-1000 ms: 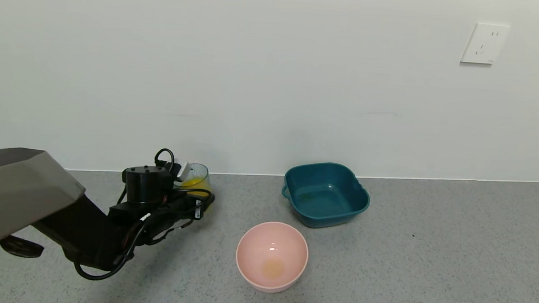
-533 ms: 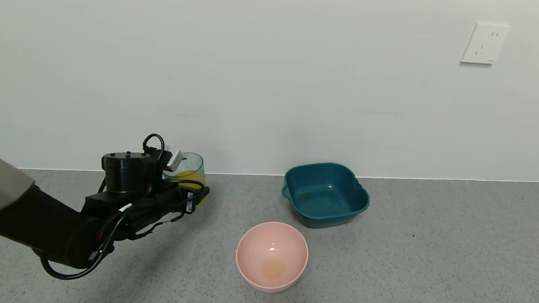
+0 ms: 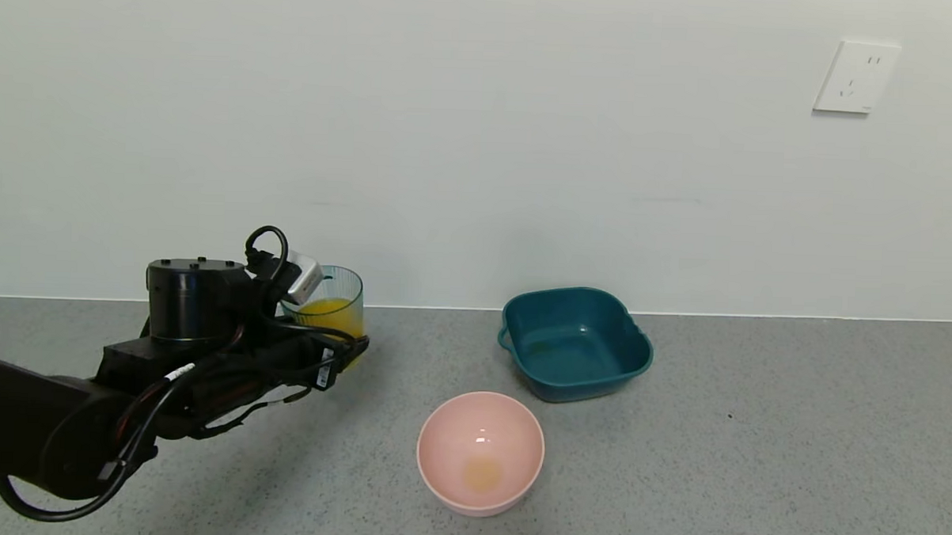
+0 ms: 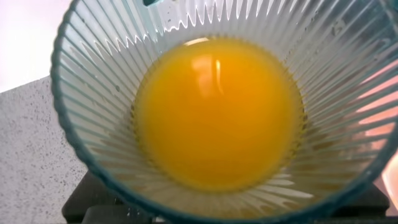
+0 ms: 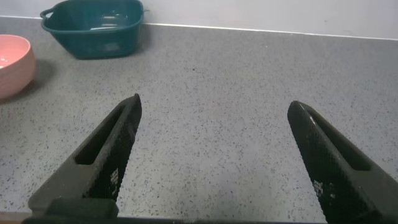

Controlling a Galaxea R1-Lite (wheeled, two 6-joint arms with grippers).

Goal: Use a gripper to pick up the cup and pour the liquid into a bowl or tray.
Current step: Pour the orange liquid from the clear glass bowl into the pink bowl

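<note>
My left gripper (image 3: 345,347) is shut on the cup (image 3: 337,290), a ribbed pale blue-green tumbler, and holds it upright just above the grey counter near the back wall. The orange liquid (image 3: 329,311) fills its lower part. In the left wrist view the cup (image 4: 81,143) fills the picture, with the liquid (image 4: 217,118) level inside. The pink bowl (image 3: 441,425) stands on the counter ahead and to the right of the cup, with a faint orange trace at its bottom. My right gripper (image 5: 214,106) is open and empty over bare counter, out of the head view.
A dark teal square basin (image 3: 635,360) stands behind the pink bowl near the wall; it also shows in the right wrist view (image 5: 93,37), with the pink bowl (image 5: 12,68) beside it. A wall socket (image 3: 856,76) is at the upper right.
My left gripper has risen and drawn a little to the left with the cup in it. The cup has lifted off the counter. The bowl and basin have not moved.
</note>
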